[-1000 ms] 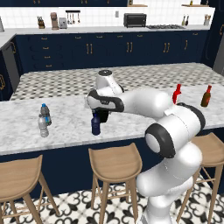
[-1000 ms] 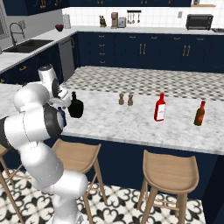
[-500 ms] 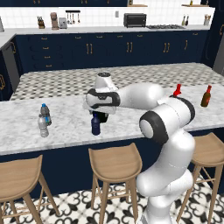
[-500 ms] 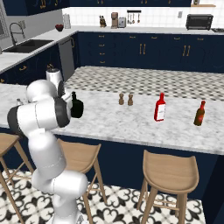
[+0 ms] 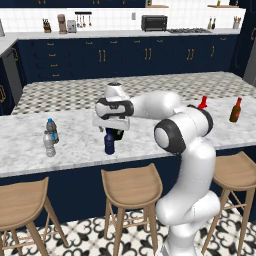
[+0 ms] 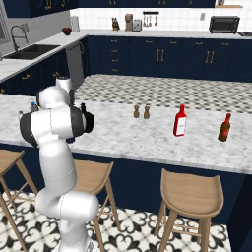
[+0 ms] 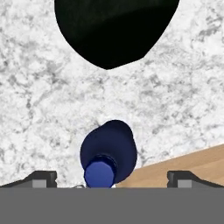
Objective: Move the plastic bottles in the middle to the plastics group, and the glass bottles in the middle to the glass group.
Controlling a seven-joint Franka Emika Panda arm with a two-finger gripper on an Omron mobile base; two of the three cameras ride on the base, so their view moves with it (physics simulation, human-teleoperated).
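Hovering directly above the dark navy bottle, the gripper has its two fingers spread as wide as they go, one at each side of the cap, and it holds nothing. In the hand view the fingertips stand well apart from the bottle, with a clear gap between each tip and the blue body.

Just beyond the gripper, on the far side, stands the squat black bottle; a strip of open counter separates it from the navy one. On the near side of the gripper the edge of the marble counter is close, and a wooden stool is below it.

Far to the gripper's left, well apart, the clear-silvery bottle stands just beside the blue-capped water bottle; the marble between them and the gripper is free. To the gripper's right, at the other end, are the red bottle and the slim brown bottle. Two small shakers stand between, toward the far side.
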